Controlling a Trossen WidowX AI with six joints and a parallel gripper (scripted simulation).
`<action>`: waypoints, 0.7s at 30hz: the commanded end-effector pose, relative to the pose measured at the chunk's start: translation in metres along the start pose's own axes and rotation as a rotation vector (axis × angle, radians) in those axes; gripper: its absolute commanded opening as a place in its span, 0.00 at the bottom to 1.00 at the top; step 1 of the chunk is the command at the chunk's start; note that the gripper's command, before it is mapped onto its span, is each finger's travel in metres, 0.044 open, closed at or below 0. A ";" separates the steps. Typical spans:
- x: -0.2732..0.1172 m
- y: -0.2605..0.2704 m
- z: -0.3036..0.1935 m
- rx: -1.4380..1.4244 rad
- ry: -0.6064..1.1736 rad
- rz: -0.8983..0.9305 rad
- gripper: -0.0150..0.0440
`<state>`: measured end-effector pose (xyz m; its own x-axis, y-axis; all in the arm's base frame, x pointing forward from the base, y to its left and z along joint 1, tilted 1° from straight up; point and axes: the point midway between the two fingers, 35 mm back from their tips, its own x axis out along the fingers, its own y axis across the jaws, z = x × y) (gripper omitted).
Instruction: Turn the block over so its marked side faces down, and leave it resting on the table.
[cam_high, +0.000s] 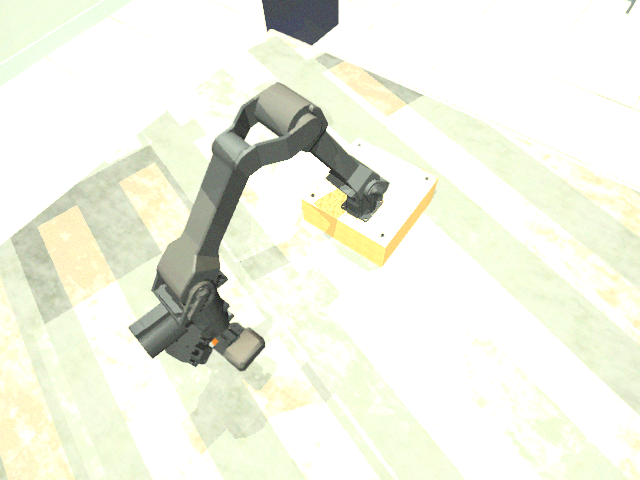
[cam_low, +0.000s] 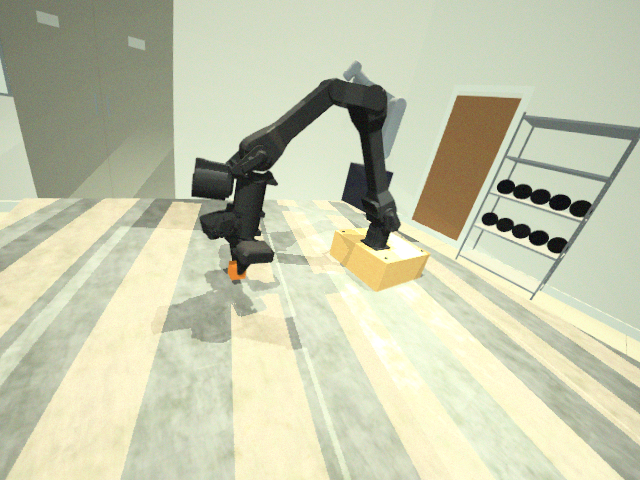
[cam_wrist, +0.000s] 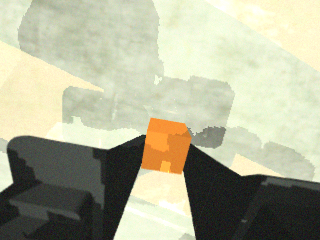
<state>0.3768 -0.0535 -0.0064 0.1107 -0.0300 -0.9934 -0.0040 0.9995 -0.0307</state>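
The small orange block (cam_high: 215, 341) (cam_low: 236, 270) (cam_wrist: 167, 146) is at or very close above the floor (cam_low: 279, 413). My gripper (cam_wrist: 164, 143) points down and is shut on the block, one finger on each side of it. In the wrist view, the block's upper face has lighter and darker orange areas and a small yellow patch at its lower edge. I cannot tell whether this patch is the mark or light. The fingers hide the two gripped sides, and the underside is out of sight. In the top view the gripper hides most of the block.
My arm's base stands on a yellow wooden box (cam_high: 356, 242) (cam_low: 369, 271), well to the right of the block. A dark box (cam_high: 300, 20) (cam_low: 356, 184) stands behind. A metal shelf (cam_low: 560, 167) with black round things is at the far right. The arm's shadows fall around the block.
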 end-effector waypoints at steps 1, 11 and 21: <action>-0.001 0.000 0.002 0.005 -0.076 0.006 0.25; 0.003 0.000 0.001 0.004 -0.231 0.006 0.25; 0.002 0.001 -0.003 -0.002 -0.386 0.003 0.25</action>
<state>0.3751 -0.0538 -0.0137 0.4156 -0.0250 -0.9092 0.0025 0.9996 -0.0264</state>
